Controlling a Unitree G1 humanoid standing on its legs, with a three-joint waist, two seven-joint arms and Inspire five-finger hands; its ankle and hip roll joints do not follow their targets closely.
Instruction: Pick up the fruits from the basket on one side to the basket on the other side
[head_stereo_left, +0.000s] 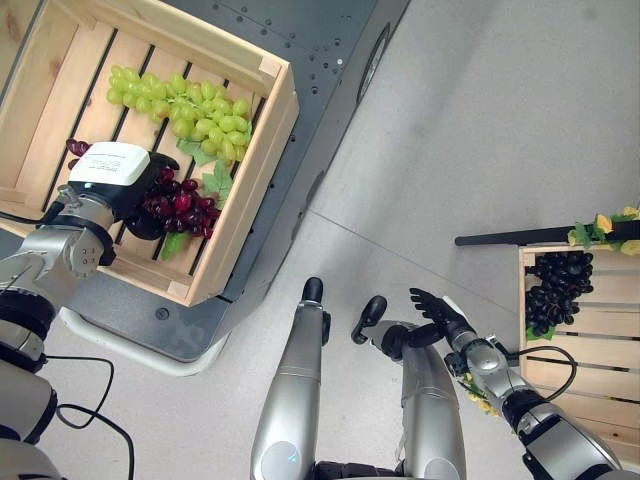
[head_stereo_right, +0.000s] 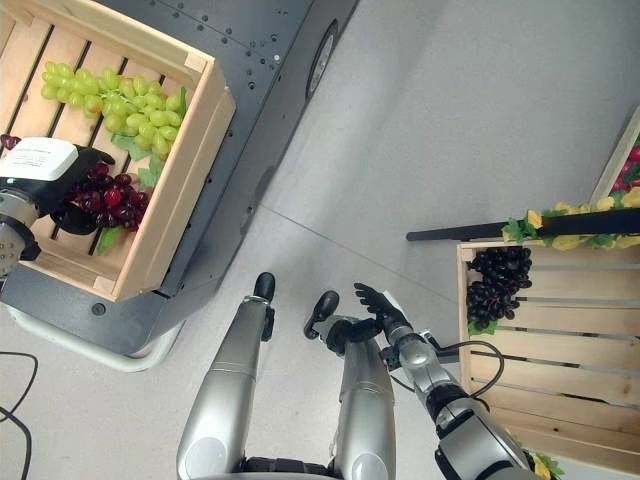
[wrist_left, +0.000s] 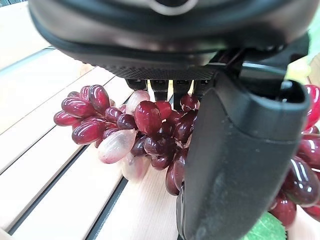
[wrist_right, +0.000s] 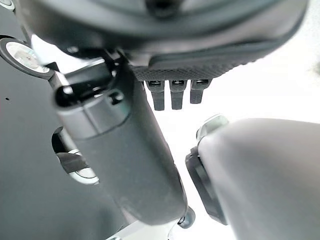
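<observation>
In the left wooden crate (head_stereo_left: 250, 190) lie a bunch of green grapes (head_stereo_left: 190, 105) and a bunch of red grapes (head_stereo_left: 188, 207). My left hand (head_stereo_left: 138, 212) is down in that crate at the red bunch. In the left wrist view its fingers (wrist_left: 172, 89) are straight above the red grapes (wrist_left: 145, 125), and its thumb (wrist_left: 235, 160) stands beside them, so the hand is open. My right hand (head_stereo_left: 435, 310) hovers open over the floor between the crates, holding nothing. The right crate (head_stereo_left: 585, 345) holds a bunch of black grapes (head_stereo_left: 558, 290).
The left crate stands on a dark grey platform (head_stereo_left: 330, 70). A black bar (head_stereo_left: 510, 238) with yellow flowers and leaves (head_stereo_left: 600, 225) runs along the right crate's far edge. Beyond it is another crate with red fruit (head_stereo_right: 630, 170). Pale floor (head_stereo_left: 480, 130) lies between.
</observation>
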